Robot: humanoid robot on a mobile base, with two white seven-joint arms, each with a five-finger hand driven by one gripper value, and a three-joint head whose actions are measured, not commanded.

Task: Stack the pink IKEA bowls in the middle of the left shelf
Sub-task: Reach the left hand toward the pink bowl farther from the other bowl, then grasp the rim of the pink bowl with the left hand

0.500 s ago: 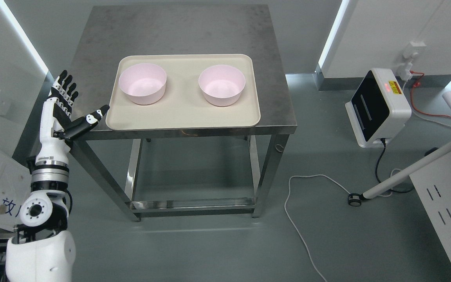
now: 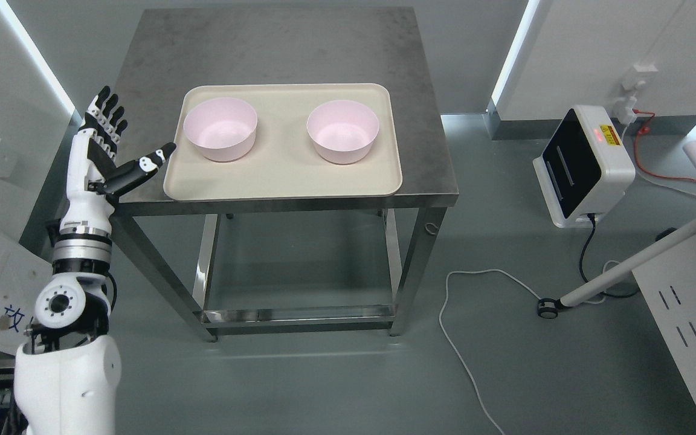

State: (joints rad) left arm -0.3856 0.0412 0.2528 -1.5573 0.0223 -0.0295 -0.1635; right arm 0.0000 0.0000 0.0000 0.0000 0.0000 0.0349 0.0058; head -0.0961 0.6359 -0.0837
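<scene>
Left hand (image 2: 106, 151), white-and-black with jointed fingers, is raised at the left edge of the grey steel table (image 2: 263, 48), fingers spread straight up, thumb pointing toward the beige rectangular plastic tray (image 2: 281, 178); it holds nothing and touches neither bowl. Right hand not visible. Two pink round plastic bowls sit upright on the tray, well apart: the left pink bowl (image 2: 220, 129) near the tray's left end, the right pink bowl (image 2: 342, 131) right of centre. Nothing stacked, no bowl lifted, so the task looks barely started. Left to do, by my read: grasp one bowl, nest it in the other. No shelf identifiable in view.
</scene>
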